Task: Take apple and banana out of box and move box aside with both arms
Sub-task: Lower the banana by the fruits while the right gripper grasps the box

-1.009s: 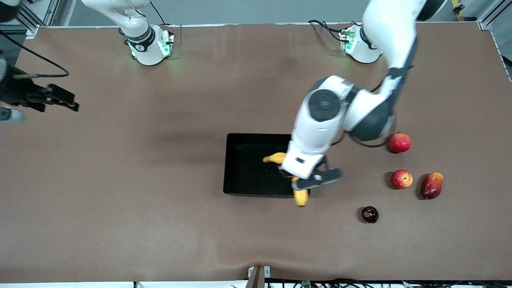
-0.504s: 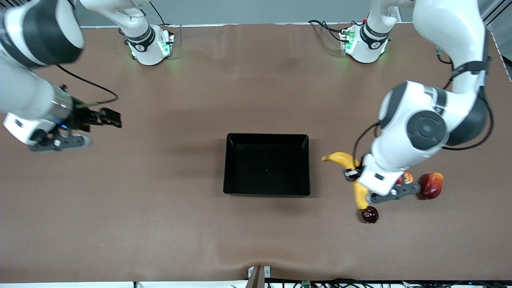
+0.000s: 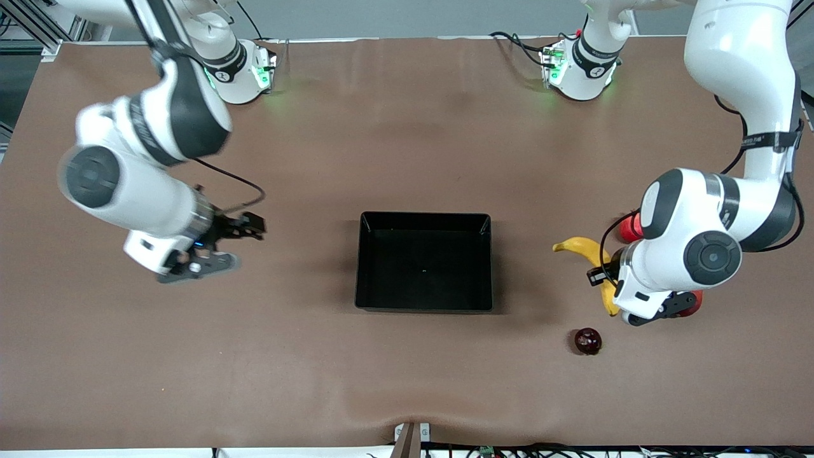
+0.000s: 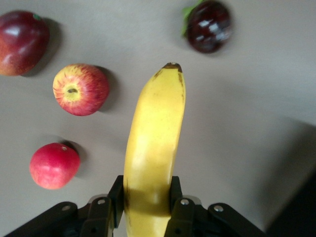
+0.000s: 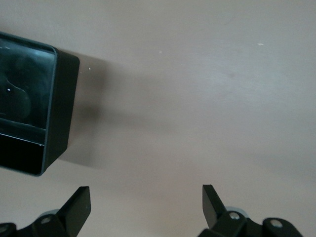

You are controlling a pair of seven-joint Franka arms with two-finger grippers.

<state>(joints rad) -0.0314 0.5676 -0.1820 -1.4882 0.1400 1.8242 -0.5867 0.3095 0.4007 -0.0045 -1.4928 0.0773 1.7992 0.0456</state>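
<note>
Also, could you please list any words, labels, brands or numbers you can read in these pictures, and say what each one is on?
No text can be read.
White left arm: small light lettering on its black band, too small to read.
Curved yellow banana, shallow glossy black plastic tray, brown table: no label visible.

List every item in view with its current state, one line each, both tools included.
Left tool: shut on the banana, over the table near the loose fruits.
Right tool: open, empty, over bare table toward the right arm's end of the box.
Banana: gripped at one end, off the table.
Box: upright, empty.
Apple: resting on the table.
Pomegranate: on the table.
Dark purple fruit: on the table.
</note>
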